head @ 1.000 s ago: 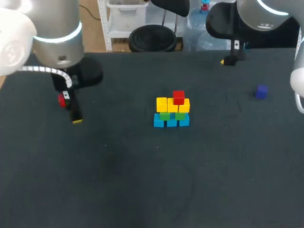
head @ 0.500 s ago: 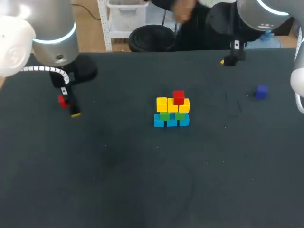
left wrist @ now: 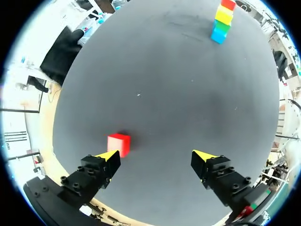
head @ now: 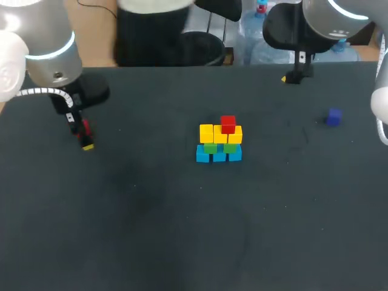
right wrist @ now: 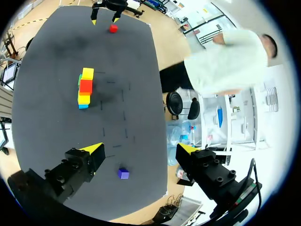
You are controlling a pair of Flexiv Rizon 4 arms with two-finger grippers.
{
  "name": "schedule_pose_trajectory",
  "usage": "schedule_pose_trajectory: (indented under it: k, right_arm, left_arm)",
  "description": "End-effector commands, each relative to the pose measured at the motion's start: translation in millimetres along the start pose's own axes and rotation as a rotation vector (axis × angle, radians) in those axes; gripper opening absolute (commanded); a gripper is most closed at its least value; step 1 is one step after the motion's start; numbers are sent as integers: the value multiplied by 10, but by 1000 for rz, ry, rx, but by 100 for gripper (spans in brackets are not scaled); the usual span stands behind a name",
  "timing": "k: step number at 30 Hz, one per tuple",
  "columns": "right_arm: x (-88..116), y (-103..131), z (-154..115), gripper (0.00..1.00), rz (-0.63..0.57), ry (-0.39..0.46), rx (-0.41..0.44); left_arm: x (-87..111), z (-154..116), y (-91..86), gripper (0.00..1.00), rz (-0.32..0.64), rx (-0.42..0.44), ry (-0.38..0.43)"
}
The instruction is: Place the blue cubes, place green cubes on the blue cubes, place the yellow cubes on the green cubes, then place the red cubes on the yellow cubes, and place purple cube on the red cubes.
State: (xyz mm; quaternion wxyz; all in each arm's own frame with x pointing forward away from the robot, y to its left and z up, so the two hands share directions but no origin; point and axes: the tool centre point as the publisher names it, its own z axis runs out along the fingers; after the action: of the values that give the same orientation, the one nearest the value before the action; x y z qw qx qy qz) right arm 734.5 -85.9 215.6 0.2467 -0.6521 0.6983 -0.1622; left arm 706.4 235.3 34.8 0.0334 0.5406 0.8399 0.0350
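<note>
A stack stands mid-table: blue cubes (head: pixel 219 154) at the bottom, green cubes (head: pixel 210 147) on them, yellow cubes (head: pixel 220 134) above, and one red cube (head: pixel 228 124) on top. A second red cube (head: pixel 85 127) lies on the table at the far left. My left gripper (head: pixel 81 136) hangs open over it. In the left wrist view this red cube (left wrist: pixel 118 143) sits just ahead of one yellow fingertip (left wrist: pixel 107 157), not between the fingers. A purple cube (head: pixel 333 117) lies at the right. My right gripper (head: pixel 293 76) is open, high at the back, with the purple cube (right wrist: pixel 123 173) far below it.
The dark table (head: pixel 182 230) has bare surface all around the stack. The right wrist view takes in the stack (right wrist: pixel 85 88), the loose red cube (right wrist: pixel 113 28) and my left gripper (right wrist: pixel 107 8) across the table.
My left arm has drawn left and back, bringing its fingers closer over the loose red cube. The right arm and all cubes have stayed put.
</note>
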Motion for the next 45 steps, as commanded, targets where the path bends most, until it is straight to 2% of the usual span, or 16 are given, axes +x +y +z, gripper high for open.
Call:
schedule_pose_trajectory:
  k: [1, 9, 19, 40, 41, 42, 45]
  right_arm:
    - [9, 20, -5, 100, 2, -1, 7]
    - [9, 20, -5, 100, 2, -1, 7]
    - [9, 20, -5, 100, 2, -1, 7]
    - [9, 20, -5, 100, 2, -1, 7]
    - [9, 20, -5, 100, 2, -1, 7]
    - [9, 20, -5, 100, 2, -1, 7]
    - [9, 20, -5, 100, 2, -1, 7]
  left_arm:
    - [-34, 70, 187, 100, 4, 35, -4]
    - [-146, 182, 311, 100, 76, 72, 9]
    - [-164, 246, 510, 100, 83, 100, 16]
    - [-31, 362, 540, 100, 68, 132, 63]
    - [-31, 364, 538, 91, 68, 132, 64]
    - [-32, 365, 537, 71, 65, 133, 63]
    - [-41, 379, 537, 42, 65, 134, 64]
